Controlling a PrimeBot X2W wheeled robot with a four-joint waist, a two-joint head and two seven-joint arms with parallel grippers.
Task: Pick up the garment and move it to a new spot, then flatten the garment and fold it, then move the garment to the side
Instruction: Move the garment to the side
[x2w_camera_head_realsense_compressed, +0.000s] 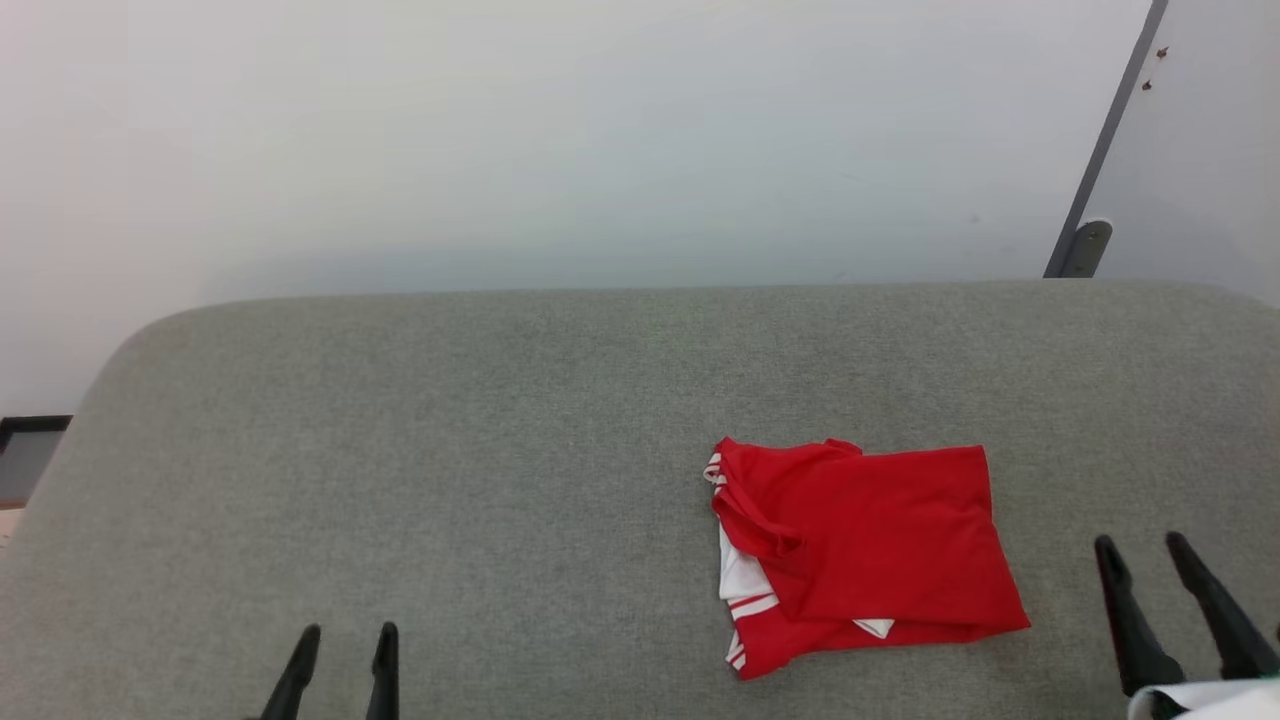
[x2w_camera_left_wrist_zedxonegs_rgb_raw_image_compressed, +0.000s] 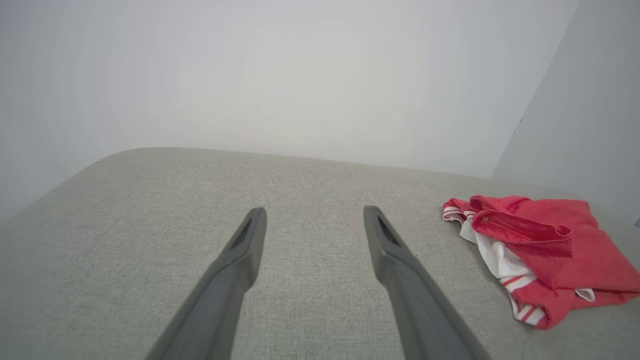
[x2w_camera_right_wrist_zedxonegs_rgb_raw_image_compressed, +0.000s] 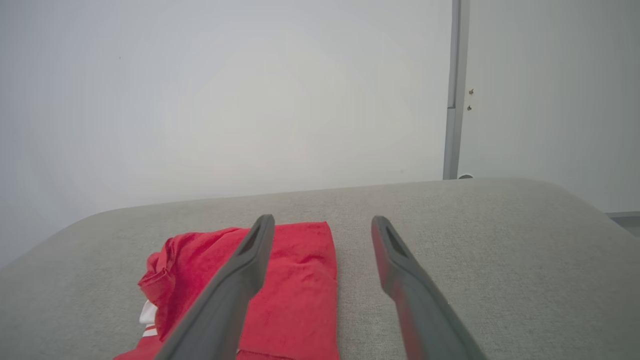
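The garment (x2w_camera_head_realsense_compressed: 870, 550), a red T-shirt with white sleeves and striped trim, lies folded in a loose bundle on the right half of the grey padded surface (x2w_camera_head_realsense_compressed: 450, 450). It also shows at the right of the left wrist view (x2w_camera_left_wrist_zedxonegs_rgb_raw_image_compressed: 545, 255) and at the lower left of the right wrist view (x2w_camera_right_wrist_zedxonegs_rgb_raw_image_compressed: 295, 285). My right gripper (x2w_camera_head_realsense_compressed: 1145, 555) stands open just right of the garment, apart from it, holding nothing. Far to the garment's left, near the front edge, my left gripper (x2w_camera_head_realsense_compressed: 345, 640) is open and empty. Both pairs of fingers (x2w_camera_left_wrist_zedxonegs_rgb_raw_image_compressed: 315, 215) (x2w_camera_right_wrist_zedxonegs_rgb_raw_image_compressed: 322, 222) hover over the cloth surface.
A pale wall (x2w_camera_head_realsense_compressed: 600, 130) rises behind the surface's rounded far edge. A grey vertical post with a bracket (x2w_camera_head_realsense_compressed: 1085, 240) stands at the back right. A dark frame (x2w_camera_head_realsense_compressed: 25, 450) shows past the surface's left edge.
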